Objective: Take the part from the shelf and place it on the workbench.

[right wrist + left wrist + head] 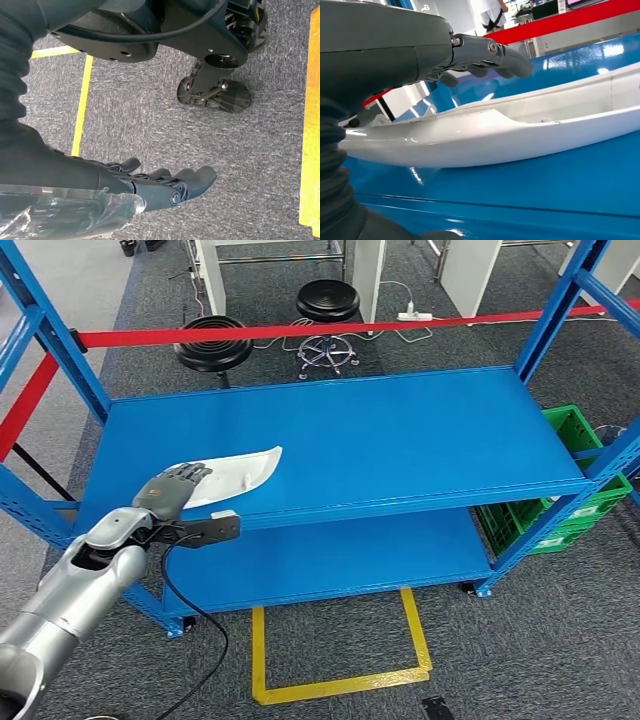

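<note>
A long white curved part point(240, 474) lies on the upper deck of the blue shelf point(392, 430), near its front left. My left hand point(172, 490) hovers over the part's left end. In the left wrist view its fingers point(490, 54) stretch out above the part point(490, 135) with a gap between them, gripping nothing. My right hand point(162, 186) hangs over the grey carpet with its fingers extended and nothing in them.
Blue uprights point(555, 315) stand at the shelf corners and a lower deck point(332, 560) runs below. Red tape point(302, 332) stretches across behind, with two black stools point(327, 300) beyond. A green crate point(573, 480) sits at the right. Yellow lines point(340, 680) mark the floor.
</note>
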Robot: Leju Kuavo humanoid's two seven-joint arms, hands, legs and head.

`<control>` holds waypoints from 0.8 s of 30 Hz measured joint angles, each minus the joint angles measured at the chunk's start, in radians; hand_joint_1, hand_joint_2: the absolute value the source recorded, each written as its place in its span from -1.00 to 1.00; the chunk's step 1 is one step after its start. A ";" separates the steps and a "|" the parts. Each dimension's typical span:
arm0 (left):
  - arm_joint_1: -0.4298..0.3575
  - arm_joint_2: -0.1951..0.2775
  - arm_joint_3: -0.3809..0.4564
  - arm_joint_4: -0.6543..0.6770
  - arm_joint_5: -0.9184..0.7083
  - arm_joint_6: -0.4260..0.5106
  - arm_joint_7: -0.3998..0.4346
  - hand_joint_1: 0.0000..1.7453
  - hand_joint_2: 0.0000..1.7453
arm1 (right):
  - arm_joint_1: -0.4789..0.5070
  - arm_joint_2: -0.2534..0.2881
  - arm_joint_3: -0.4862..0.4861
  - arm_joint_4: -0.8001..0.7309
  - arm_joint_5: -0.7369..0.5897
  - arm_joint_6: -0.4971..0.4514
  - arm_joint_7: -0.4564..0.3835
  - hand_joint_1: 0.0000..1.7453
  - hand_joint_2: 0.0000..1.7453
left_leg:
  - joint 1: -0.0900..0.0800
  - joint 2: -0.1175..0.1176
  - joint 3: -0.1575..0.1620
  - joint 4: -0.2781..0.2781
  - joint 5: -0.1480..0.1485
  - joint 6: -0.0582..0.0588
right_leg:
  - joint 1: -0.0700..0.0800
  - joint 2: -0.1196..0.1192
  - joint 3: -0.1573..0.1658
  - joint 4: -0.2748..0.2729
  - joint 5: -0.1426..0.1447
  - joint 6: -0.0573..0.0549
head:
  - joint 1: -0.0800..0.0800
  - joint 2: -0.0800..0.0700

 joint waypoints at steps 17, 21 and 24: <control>-0.003 -0.020 0.005 0.034 -0.021 0.001 -0.006 0.69 1.00 | 0.001 0.004 -0.015 0.000 0.010 0.000 0.000 -1.00 1.00 | 0.000 0.000 0.000 0.000 0.000 0.000 | 0.000 0.000 0.000 0.000 0.000 0.000 | 0.000 0.000; -0.004 -0.025 0.014 0.038 -0.029 0.001 -0.007 0.78 1.00 | 0.002 0.004 -0.017 0.000 0.014 0.000 0.000 -1.00 1.00 | 0.000 0.000 0.000 0.000 0.000 0.000 | 0.000 0.000 0.000 0.000 0.000 0.000 | 0.000 0.000; -0.004 -0.027 0.018 0.040 -0.029 0.002 -0.007 0.89 1.00 | 0.002 0.004 -0.017 0.000 0.014 0.000 0.000 -1.00 1.00 | 0.000 0.000 0.000 0.000 0.000 0.000 | 0.000 0.000 0.000 0.000 0.000 0.000 | 0.000 0.000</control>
